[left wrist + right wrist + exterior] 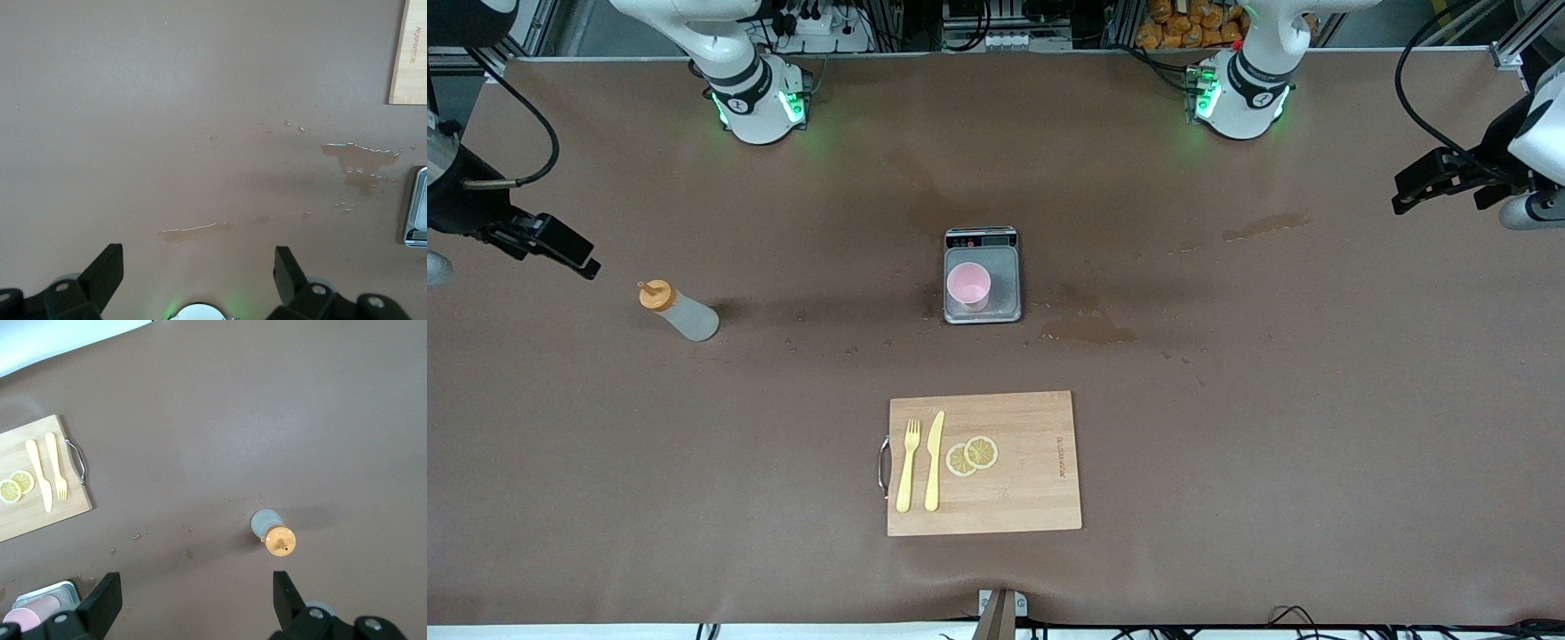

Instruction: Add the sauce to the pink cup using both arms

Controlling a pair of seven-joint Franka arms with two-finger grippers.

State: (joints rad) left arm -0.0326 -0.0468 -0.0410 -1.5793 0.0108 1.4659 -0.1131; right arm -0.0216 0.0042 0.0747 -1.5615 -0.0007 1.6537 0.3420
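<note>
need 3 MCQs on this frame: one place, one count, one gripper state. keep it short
1. The pink cup stands:
A) on the scale
B) on the cutting board
C) on bare table

2. Lemon slices on the board:
A) one
B) two
C) four

3. The right gripper is:
A) shut on the sauce bottle
B) open over the table, empty
C) shut, empty

Key: 1 A, the cup sits on the steel plate. 2 B, two overlapping slices beside the knife. 3 B, fingers spread with the bottle standing untouched below.
</note>
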